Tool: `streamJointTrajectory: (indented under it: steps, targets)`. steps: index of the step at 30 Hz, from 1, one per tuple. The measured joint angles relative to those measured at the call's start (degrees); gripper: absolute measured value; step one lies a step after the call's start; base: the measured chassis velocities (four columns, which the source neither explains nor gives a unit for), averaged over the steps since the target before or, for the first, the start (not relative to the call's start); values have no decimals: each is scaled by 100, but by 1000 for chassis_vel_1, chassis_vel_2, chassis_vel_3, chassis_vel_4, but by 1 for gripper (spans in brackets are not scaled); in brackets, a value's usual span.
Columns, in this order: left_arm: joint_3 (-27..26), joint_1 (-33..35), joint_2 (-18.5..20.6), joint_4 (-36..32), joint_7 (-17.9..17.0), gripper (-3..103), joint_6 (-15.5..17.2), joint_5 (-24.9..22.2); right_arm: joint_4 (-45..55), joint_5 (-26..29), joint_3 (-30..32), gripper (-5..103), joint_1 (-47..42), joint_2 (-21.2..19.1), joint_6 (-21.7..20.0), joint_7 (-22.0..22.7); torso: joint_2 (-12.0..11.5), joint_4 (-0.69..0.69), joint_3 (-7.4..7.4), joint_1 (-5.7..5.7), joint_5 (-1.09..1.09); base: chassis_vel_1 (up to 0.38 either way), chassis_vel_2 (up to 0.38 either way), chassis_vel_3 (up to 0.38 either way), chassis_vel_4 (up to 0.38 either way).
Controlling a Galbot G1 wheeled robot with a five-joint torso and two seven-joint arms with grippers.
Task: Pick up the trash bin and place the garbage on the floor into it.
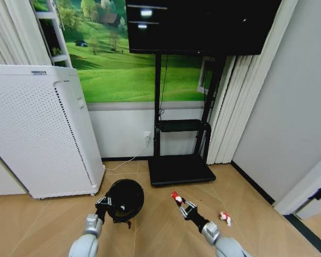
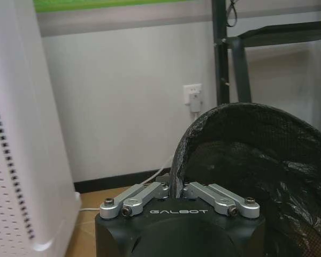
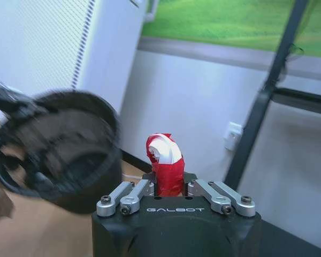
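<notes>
Status: bin pickup looks done, first scrap is in hand, drop not yet made. Left claw (image 1: 105,203) is clamped on the rim of the trash bin (image 1: 125,198); the left wrist view has the mesh wall pinched between the closed fingers (image 2: 150,191), bin tilted with its mouth facing up toward the head camera, and it looks lifted off the floor, though I can't confirm that from these angles. Right claw (image 1: 183,205) is clamped on a red-and-white crumpled scrap (image 3: 165,160), which sticks up out of the fingers; it sits beside the bin, apart from it, not over the opening. From the right wrist camera the bin mouth is just off to the side of the scrap, so my read is that a short move across puts it over the opening. Left to do: release this scrap into the bin, then collect a second red-and-white scrap (image 1: 224,217) lying on the floor on the outer side of the right claw, near it. I can't make out any bottle here. Surface is a light wood-look floor (image 1: 166,225). Beyond the claws: a white perforated air purifier (image 1: 40,134) past the left claw, a black TV stand (image 1: 179,166) straight ahead with its screen above, a white wall outlet (image 2: 193,96) with a cable, a green meadow mural (image 1: 123,69), and pale curtains (image 1: 224,112) to the far right.
</notes>
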Motion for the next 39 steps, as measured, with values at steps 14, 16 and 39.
streamJointTrajectory:
  steps: [14, 16, 39]
  targets:
    - [670, -764, -227, 512, -58, 4, 82, 204, -904, -15, -1276, 22, 1354, 518, 223, 5, 0, 0, 0, 1, 3, 0, 0, 0, 0]
    - [721, -804, -274, 567, -61, 4, 86, 221, -1143, -19, -1489, 22, 1585, 675, 224, 40, 0, 1, 1, 0, 2, 0, 0, 0, 0]
    - [767, -595, -399, 519, -50, 4, 45, 334, -1609, -24, -1762, 71, 1938, 1038, -99, 396, 0, 0, 1, 0, 2, 0, 0, 0, 0]
